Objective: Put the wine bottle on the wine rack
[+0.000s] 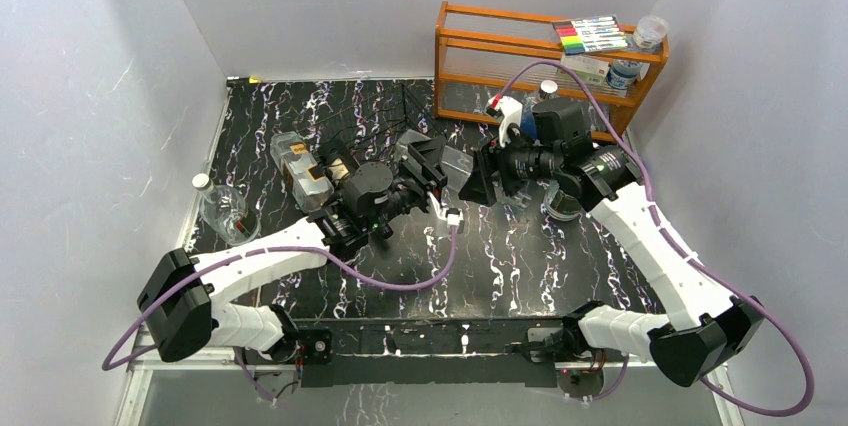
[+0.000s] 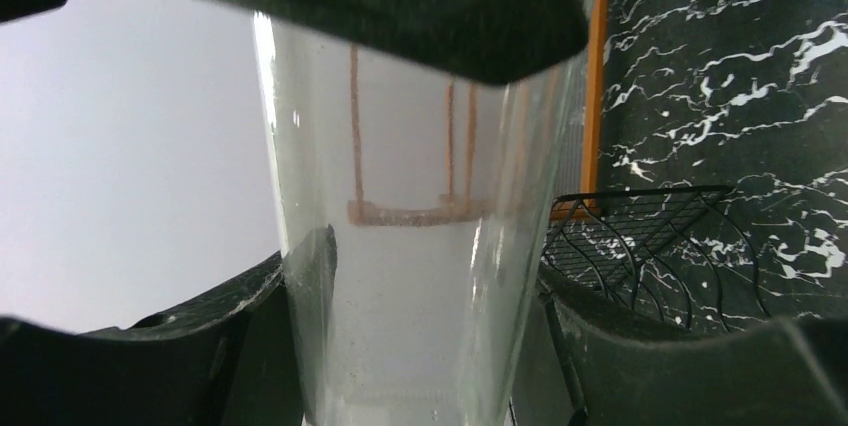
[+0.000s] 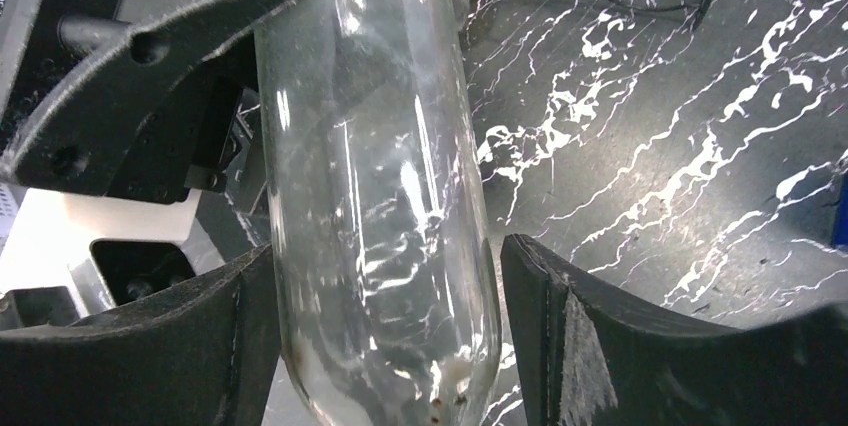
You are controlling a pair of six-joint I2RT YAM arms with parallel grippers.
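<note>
Left hand (image 1: 433, 170) clamping wine bottle (image 2: 400, 296) (clear), wine rack (image 2: 640, 192) behind

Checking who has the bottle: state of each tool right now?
left tool: closed, holding the wine bottle.
right tool: open around the wine bottle, gap showing on one side.

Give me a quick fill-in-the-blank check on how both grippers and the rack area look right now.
1. The left gripper is ____ on the wine bottle.
2. The wine rack is an open lattice of thin ____ wire.
3. The pack of markers lies on top of the ____ wooden shelf unit.
4. The right gripper has its jaws ____, one on each side of the glass.
Missing words: shut; black; orange; open.
</note>
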